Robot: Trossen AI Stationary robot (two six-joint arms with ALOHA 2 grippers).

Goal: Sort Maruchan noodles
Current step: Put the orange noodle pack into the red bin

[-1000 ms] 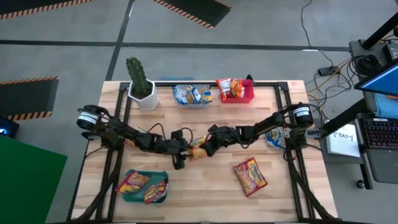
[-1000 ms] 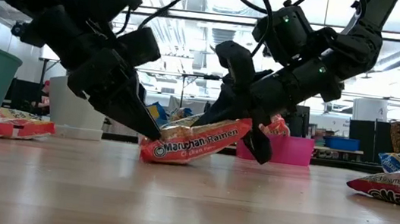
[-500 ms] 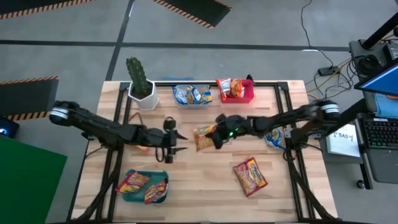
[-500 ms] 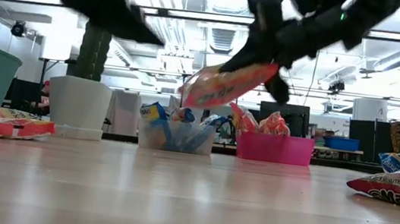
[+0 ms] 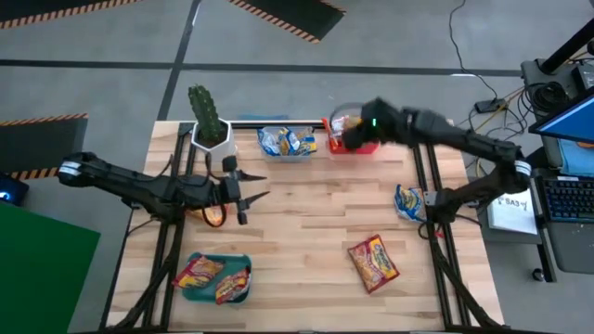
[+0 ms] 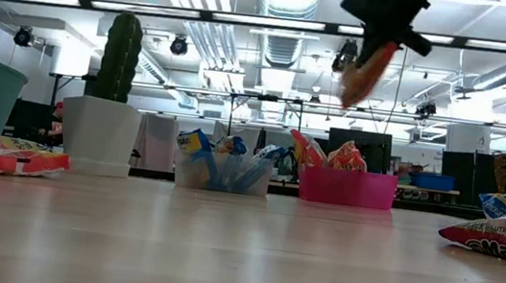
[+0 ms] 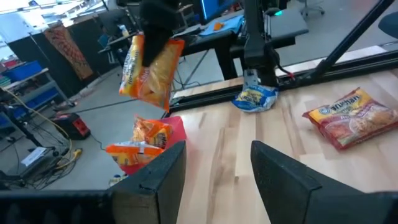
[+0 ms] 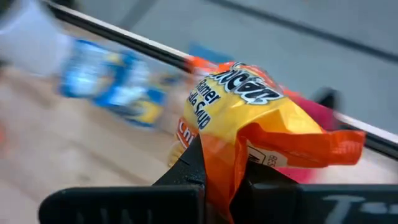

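Note:
My right gripper (image 5: 355, 130) hangs high over the red bin (image 5: 364, 145) at the table's far edge, shut on an orange-yellow Maruchan noodle packet (image 6: 363, 73). My left gripper (image 5: 252, 191) floats open and holds nothing, left of the table's middle, well above the wood. On the table lie a red-yellow packet (image 5: 373, 263) near the front right and a blue-white packet (image 5: 408, 202) by the right edge. More packets stand in the red bin, in the clear bin (image 5: 286, 142) and in the teal bin (image 5: 215, 276). My right gripper pinches the orange-yellow packet by its crumpled orange end (image 8: 221, 158) between its two fingers. The fingers slant downward toward the far edge. The packet hangs below them (image 7: 149, 68), lifted clear, above the red bin.
A cactus in a white pot (image 5: 209, 125) stands at the far left corner. Another orange packet (image 5: 213, 215) shows partly under my left arm. A black rail (image 5: 278, 122) borders the far edge. Bare wood lies across the table's middle.
My right gripper has lifted the orange-yellow packet off the table's middle and carried it up and toward the far edge, over the red bin; the packet now hangs down. My left gripper has risen and drawn back toward the left edge, away from the packet.

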